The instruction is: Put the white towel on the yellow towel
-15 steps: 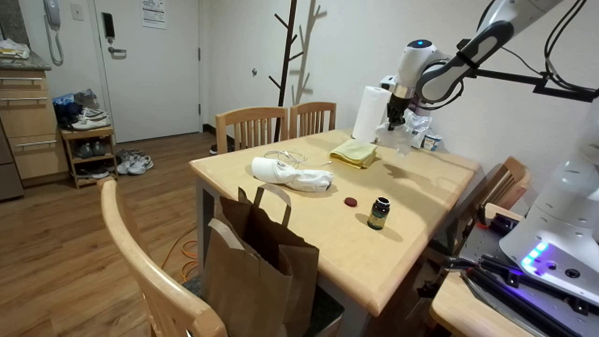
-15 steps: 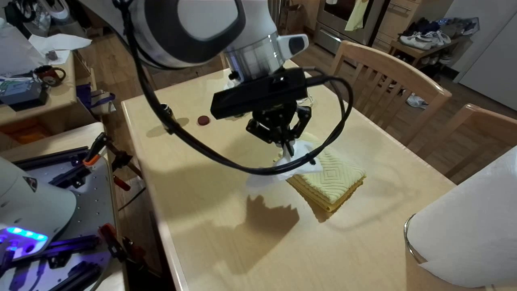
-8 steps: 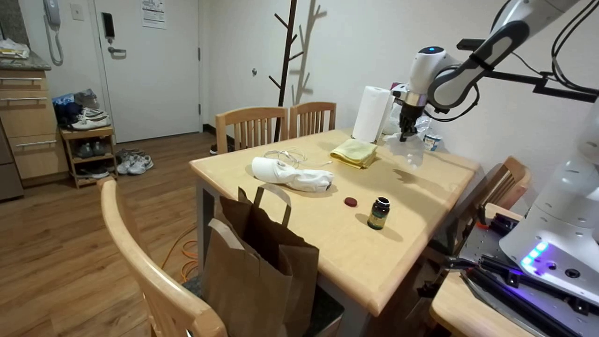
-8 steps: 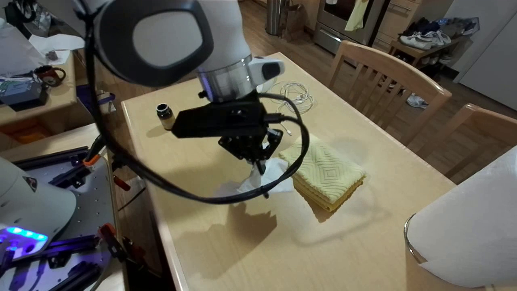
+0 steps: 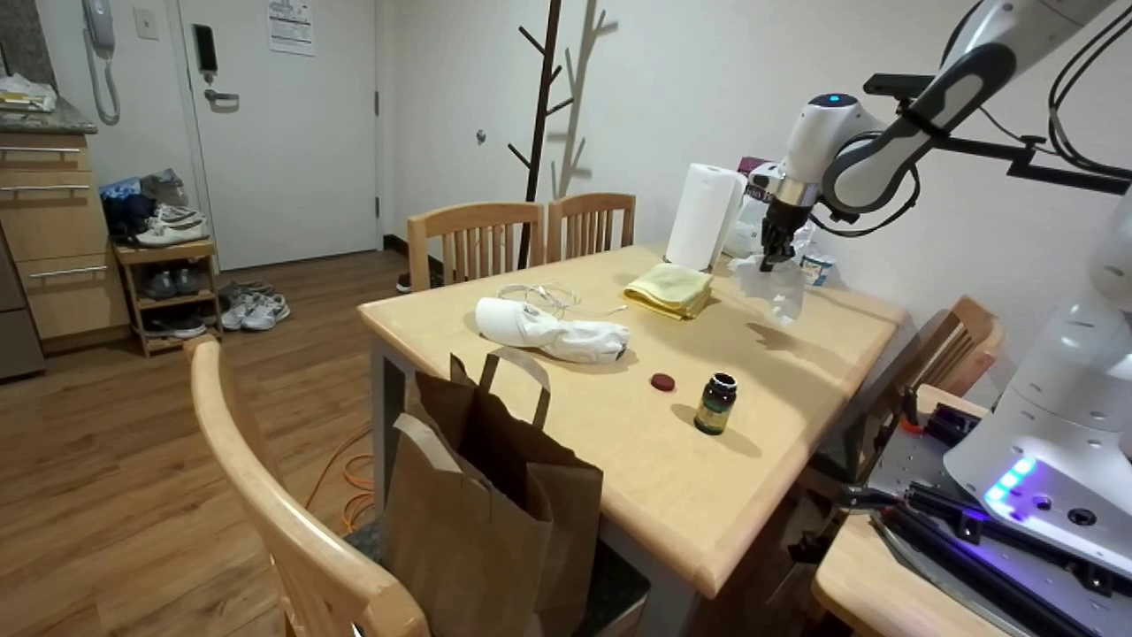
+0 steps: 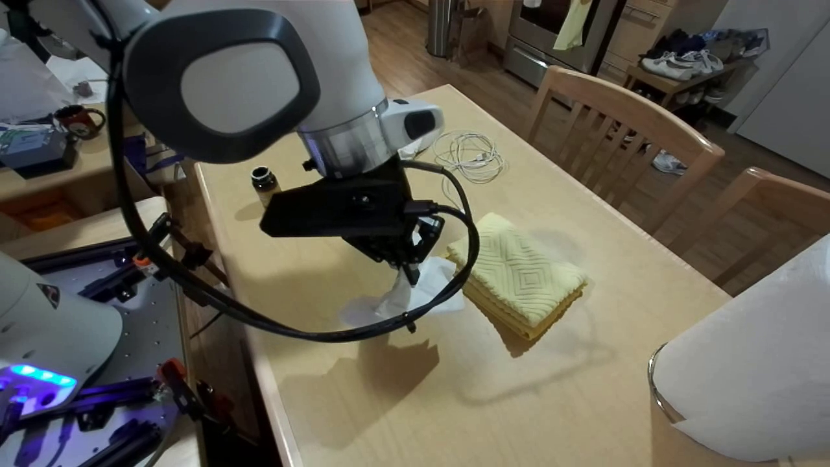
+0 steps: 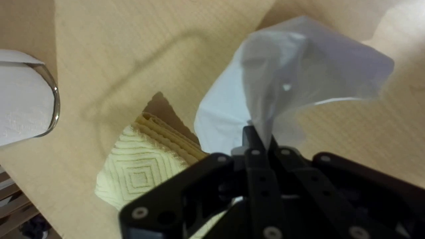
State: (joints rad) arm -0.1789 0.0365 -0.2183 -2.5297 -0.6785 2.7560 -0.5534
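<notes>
The white towel (image 5: 780, 290) is a thin, crumpled, tissue-like sheet. My gripper (image 5: 768, 265) is shut on it and holds it above the table, with loose ends hanging down. In the wrist view the gripper (image 7: 262, 141) pinches the white towel (image 7: 225, 116) between its fingertips, and the sheet spreads out beyond them. The yellow towel (image 6: 528, 279) lies folded in a thick stack on the table. It also shows in the wrist view (image 7: 136, 176), partly hidden by the gripper. The white towel is held beside the yellow towel, on the robot base's side of it.
A paper towel roll (image 5: 703, 217) stands behind the yellow towel. A white wrapped roll (image 5: 548, 332), a coiled cable (image 6: 470, 155), an open dark bottle (image 5: 716, 404) and its red lid (image 5: 662, 381) are on the table. A paper bag (image 5: 495, 531) stands at the table's edge.
My gripper has moved away from the yellow towel toward the robot base, carrying the white towel along. Most of the motion came earlier; it has slowed. The yellow towel has not moved.
</notes>
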